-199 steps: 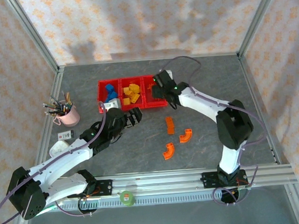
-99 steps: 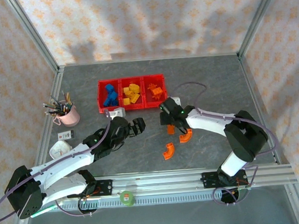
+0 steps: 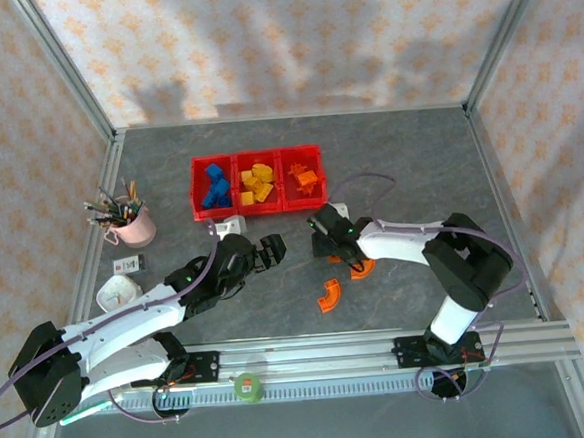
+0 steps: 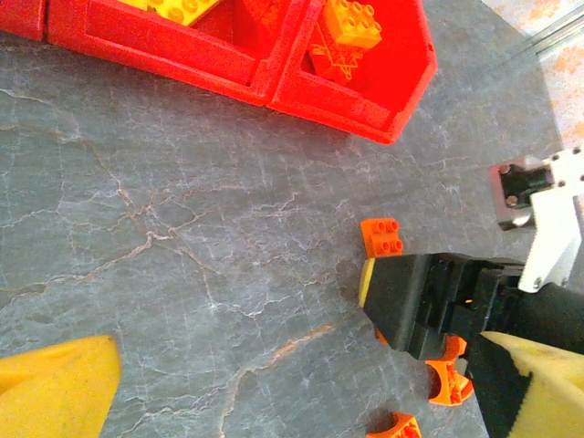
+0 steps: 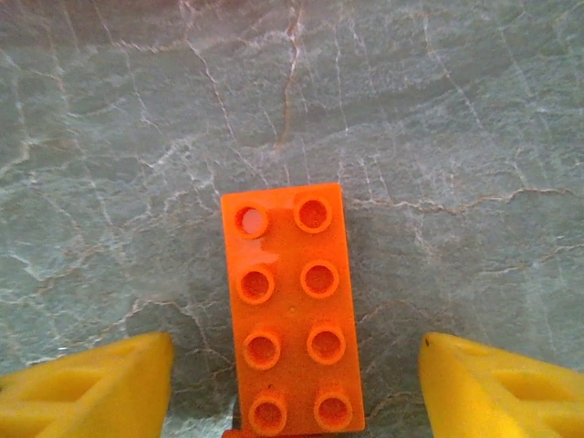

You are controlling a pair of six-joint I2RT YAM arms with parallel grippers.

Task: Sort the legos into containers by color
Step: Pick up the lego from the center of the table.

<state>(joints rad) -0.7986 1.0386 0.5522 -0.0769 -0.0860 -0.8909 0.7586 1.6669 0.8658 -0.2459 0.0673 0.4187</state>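
An orange two-by-four brick [image 5: 292, 310] lies flat on the grey table. My right gripper [image 5: 292, 392] is low over it and open, with a yellow finger [image 5: 91, 388] on either side and a gap to the brick. From above, that gripper [image 3: 326, 239] covers the brick. Two orange arches [image 3: 327, 295] [image 3: 362, 267] lie near it. The red three-bin tray [image 3: 259, 209] holds blue legos [image 3: 213, 186] on the left, yellow legos [image 3: 257, 183] in the middle and orange legos [image 3: 304, 178] on the right. My left gripper [image 3: 267, 251] hovers open and empty left of the right one.
A pink cup of pens [image 3: 127, 220] stands at the left, with small white items [image 3: 117, 289] below it. A small white part of my left gripper sits by the tray's near edge. In the left wrist view the brick's end [image 4: 383, 237] pokes out beside the right arm's black housing [image 4: 420, 297].
My right gripper left the tray's orange bin and came down toward me over the orange brick on the table. The left gripper drifted slightly right.
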